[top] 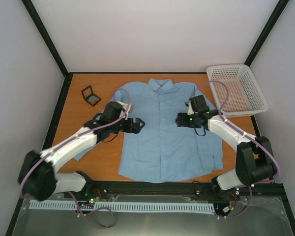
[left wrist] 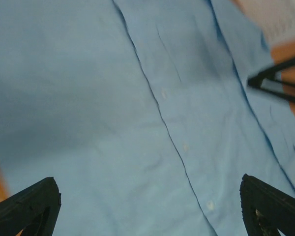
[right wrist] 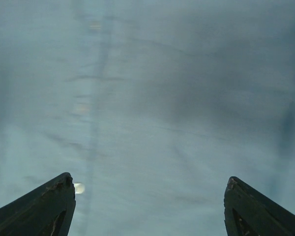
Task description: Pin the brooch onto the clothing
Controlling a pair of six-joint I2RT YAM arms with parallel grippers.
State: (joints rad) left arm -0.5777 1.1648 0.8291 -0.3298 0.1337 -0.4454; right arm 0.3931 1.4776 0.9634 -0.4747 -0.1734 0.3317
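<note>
The shirt (top: 157, 137) lies spread flat, front up and collar toward the top, across the middle of the table (top: 98, 162) in the top view. The brooch (top: 93, 101) appears to be the greenish-grey disc inside the open black box (top: 86, 91) at upper left, well apart from both arms, though it is too small to be sure. The left gripper (top: 139, 123) hovers over the shirt's left-of-frame chest with its fingers spread as wide as they go and nothing between them. The right gripper (top: 178, 119) is over the other chest panel, also wide open and empty. Its wrist view shows only blurred blue cloth and a pale spot by one finger, probably a button. The brooch looks light, hard and smooth, so it would likely slip; I would pinch it by its rim, lifting straight out of the box. The shirt is thin and limp and would bunch and rise with any pin, so one gripper should hold the cloth down near the placket. A white basket (top: 226, 67) sits at upper right. No brand, label or writing can be read anywhere
</note>
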